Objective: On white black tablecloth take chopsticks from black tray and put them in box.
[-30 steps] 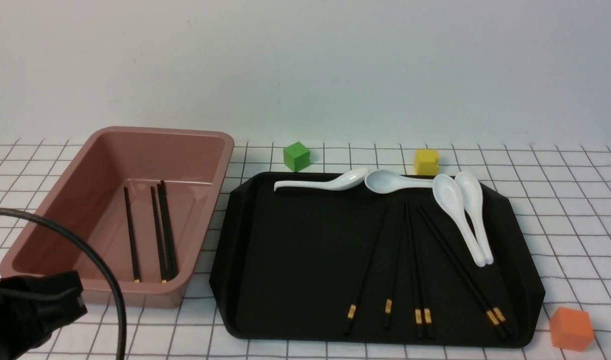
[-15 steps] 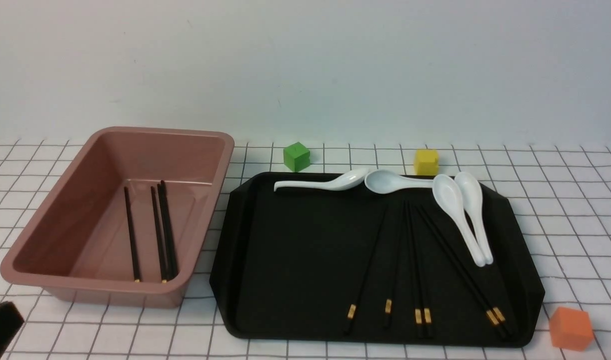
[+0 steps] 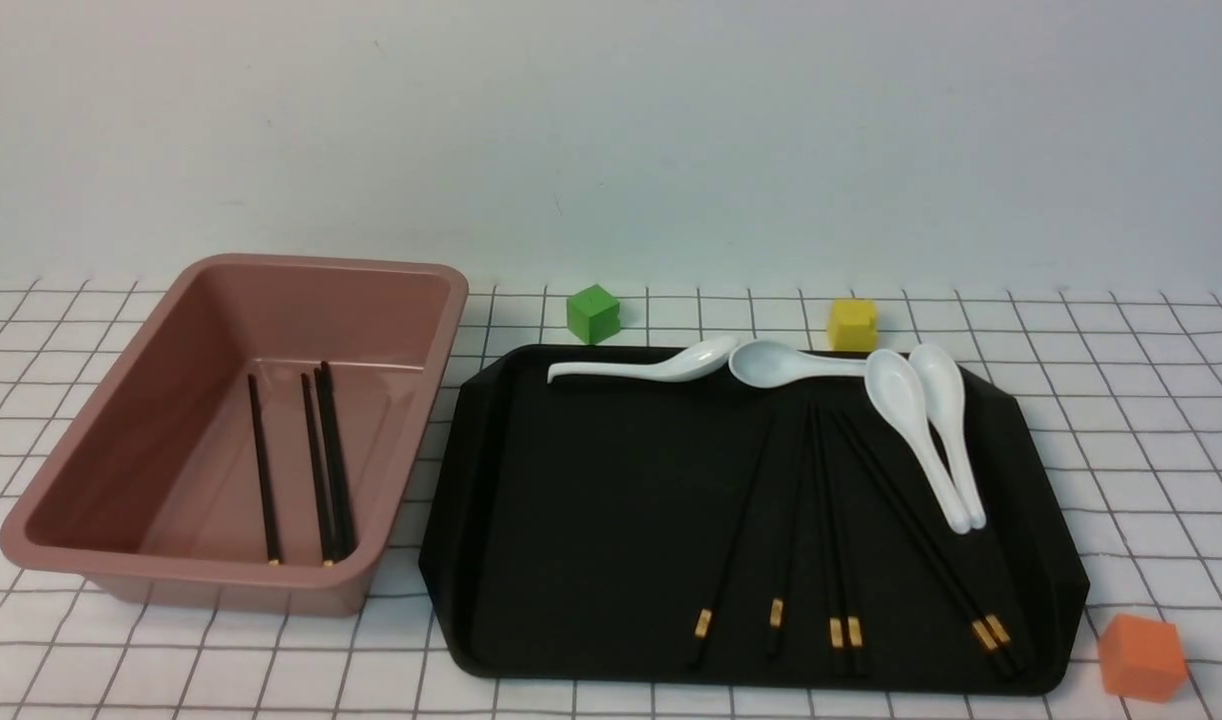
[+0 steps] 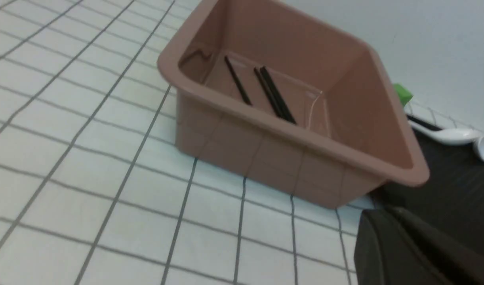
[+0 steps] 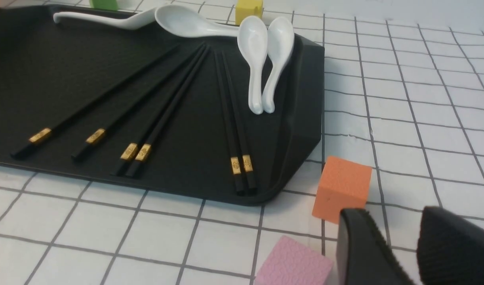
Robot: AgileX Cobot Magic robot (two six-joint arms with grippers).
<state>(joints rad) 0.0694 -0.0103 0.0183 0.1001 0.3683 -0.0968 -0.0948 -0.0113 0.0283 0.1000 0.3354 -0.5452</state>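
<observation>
Chopsticks lie on the black tray — right gripper spread, left gripper shut.

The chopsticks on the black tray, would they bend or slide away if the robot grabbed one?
The chopsticks look straight and rigid, so they probably would not bend. Being so thin and lying flat on the black tray, one could slip from a pinch. Some lie in touching pairs, so nudging one would likely shift its neighbour.

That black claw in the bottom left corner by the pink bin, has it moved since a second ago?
Yes. It slid down and left, away from the bin, and is now out of the front view entirely; the bin stayed put.
</observation>
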